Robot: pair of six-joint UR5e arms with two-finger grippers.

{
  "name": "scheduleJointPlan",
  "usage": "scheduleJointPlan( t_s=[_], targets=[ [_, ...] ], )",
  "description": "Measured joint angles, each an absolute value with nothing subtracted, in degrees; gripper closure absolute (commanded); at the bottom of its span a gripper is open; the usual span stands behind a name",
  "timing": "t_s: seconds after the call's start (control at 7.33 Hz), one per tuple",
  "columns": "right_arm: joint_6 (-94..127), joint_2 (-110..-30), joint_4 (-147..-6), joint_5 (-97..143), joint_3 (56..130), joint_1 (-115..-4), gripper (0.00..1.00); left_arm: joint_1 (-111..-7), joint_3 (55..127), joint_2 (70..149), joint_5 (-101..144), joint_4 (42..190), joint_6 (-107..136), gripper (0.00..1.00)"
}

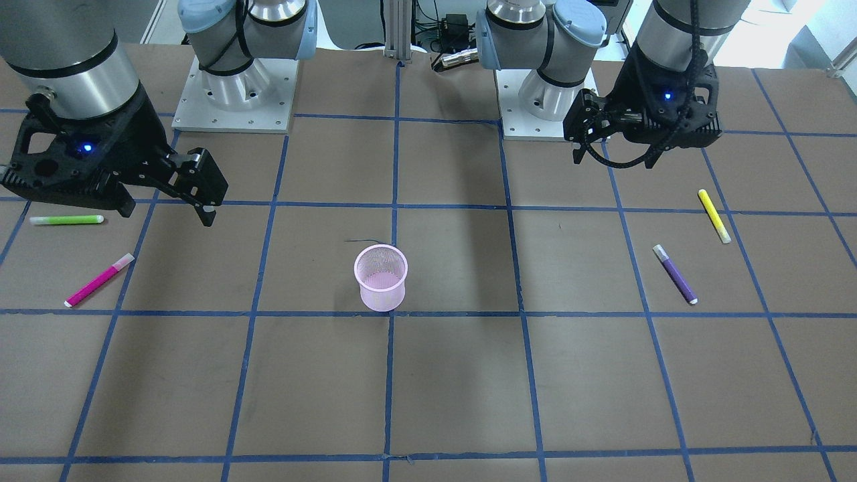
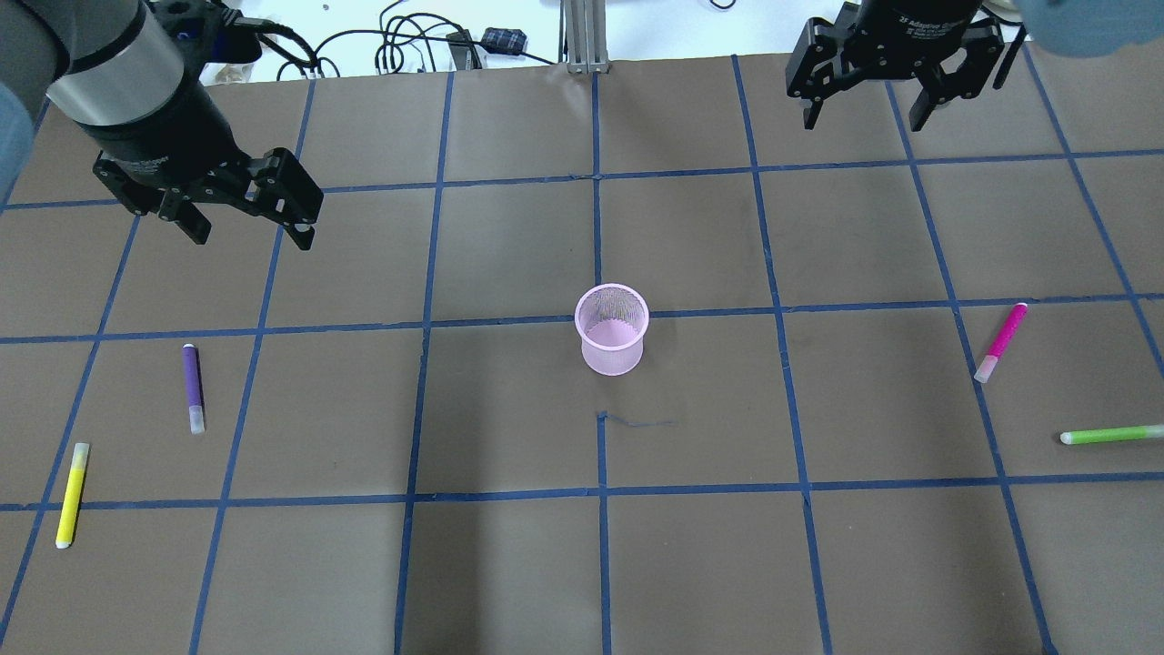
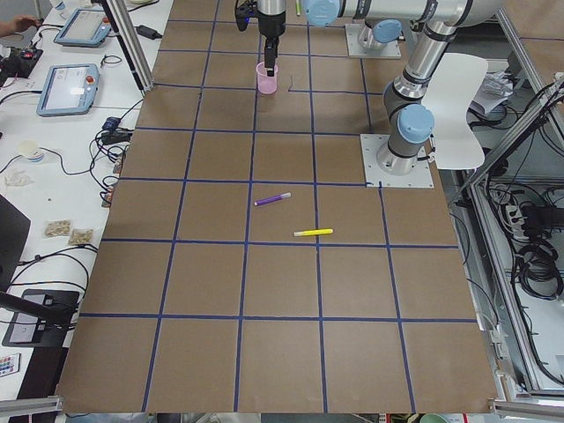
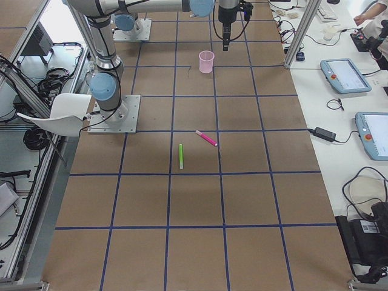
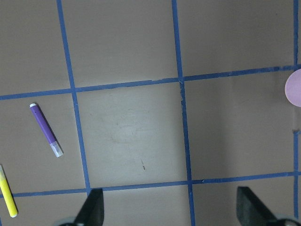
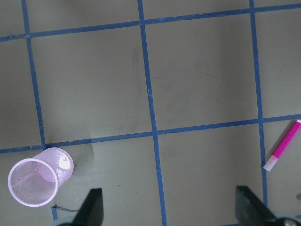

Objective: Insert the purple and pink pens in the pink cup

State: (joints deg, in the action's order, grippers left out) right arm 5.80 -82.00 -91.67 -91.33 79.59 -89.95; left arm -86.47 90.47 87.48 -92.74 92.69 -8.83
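The pink mesh cup [image 2: 612, 350] stands upright and empty at the table's middle, also in the front view [image 1: 381, 294]. The purple pen [image 2: 192, 387] lies flat on my left side, also in the left wrist view [image 5: 45, 129]. The pink pen [image 2: 1001, 341] lies flat on my right side, also in the right wrist view [image 6: 282, 145]. My left gripper [image 2: 250, 235] hovers open and empty, between the purple pen and the cup. My right gripper [image 2: 864, 118] hovers open and empty between the pink pen and the cup.
A yellow pen [image 2: 72, 494] lies nearer me than the purple pen, at the left edge. A green pen [image 2: 1111, 435] lies near the right edge, close to the pink pen. Blue tape lines grid the brown table [image 2: 509, 564].
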Motion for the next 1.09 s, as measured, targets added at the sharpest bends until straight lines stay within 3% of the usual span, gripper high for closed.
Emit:
scheduleJointPlan(
  t_s=[0.68, 1.09],
  targets=[
    [5.2, -82.0, -91.7, -91.3, 78.9, -89.8, 0.0, -86.5, 90.6, 87.8, -92.9, 92.4, -8.9, 0.0],
    [-9.6, -81.9, -90.1, -91.1, 77.4, -87.2, 0.0, -86.4, 90.6, 87.7, -93.0, 92.6, -9.2, 0.0]
  ],
)
